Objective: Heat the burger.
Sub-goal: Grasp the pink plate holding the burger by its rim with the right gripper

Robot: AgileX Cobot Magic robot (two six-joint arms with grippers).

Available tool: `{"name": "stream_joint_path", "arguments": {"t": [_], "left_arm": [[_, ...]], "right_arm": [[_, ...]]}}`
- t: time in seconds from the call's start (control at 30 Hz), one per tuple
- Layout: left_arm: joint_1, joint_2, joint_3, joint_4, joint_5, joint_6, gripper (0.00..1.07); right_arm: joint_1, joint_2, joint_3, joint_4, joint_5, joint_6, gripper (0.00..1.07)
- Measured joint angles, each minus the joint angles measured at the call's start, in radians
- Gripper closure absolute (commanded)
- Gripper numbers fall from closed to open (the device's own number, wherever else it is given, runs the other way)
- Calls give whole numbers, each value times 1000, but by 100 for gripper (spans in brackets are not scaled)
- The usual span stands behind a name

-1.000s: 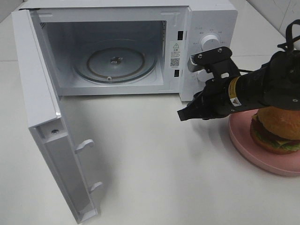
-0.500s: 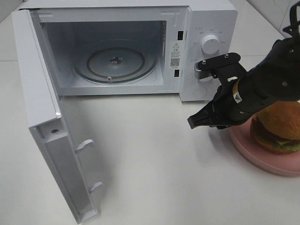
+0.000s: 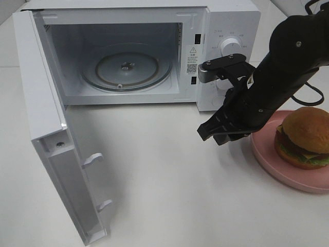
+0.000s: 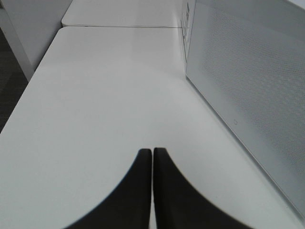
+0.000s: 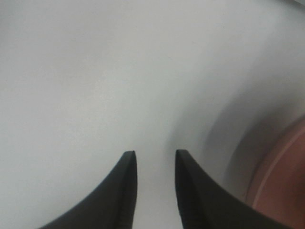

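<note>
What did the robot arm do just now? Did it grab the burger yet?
Not yet. The right arm swung up and off the burger, so the whole bun shows now. The right gripper still hangs low beside the pink plate, jaws a little apart, holding nothing. The burger, plate and open microwave did not move.

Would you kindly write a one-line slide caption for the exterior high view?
Right end effector poised over the table beside the burger on its pink plate, microwave door open.
</note>
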Motion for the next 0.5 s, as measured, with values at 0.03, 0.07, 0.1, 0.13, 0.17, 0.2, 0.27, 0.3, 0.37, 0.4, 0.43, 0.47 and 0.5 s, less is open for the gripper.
{"name": "stream_joint_path", "arguments": {"t": [0.03,0.07,0.1,0.13,0.17,0.2,0.27,0.3,0.37,0.4,0.43,0.47,0.5], "left_arm": [[0,0,0,0,0,0,106],[0,0,0,0,0,0,106],[0,0,0,0,0,0,106],[0,0,0,0,0,0,106],[0,0,0,0,0,0,106],[0,0,0,0,0,0,106],[0,0,0,0,0,0,106],[0,0,0,0,0,0,106],[0,0,0,0,0,0,106],[0,0,0,0,0,0,106],[0,0,0,0,0,0,106],[0,0,0,0,0,0,106],[0,0,0,0,0,0,106]], "right_arm": [[0,0,0,1,0,0,80],[0,0,0,1,0,0,80],[0,0,0,1,0,0,80],[0,0,0,1,0,0,80],[0,0,0,1,0,0,80],[0,0,0,2,0,0,80],[0,0,0,2,0,0,80],[0,0,0,2,0,0,80],[0,0,0,2,0,0,80],[0,0,0,2,0,0,80],[0,0,0,2,0,0,80],[0,0,0,2,0,-5,80],[0,0,0,2,0,-6,80]]}}
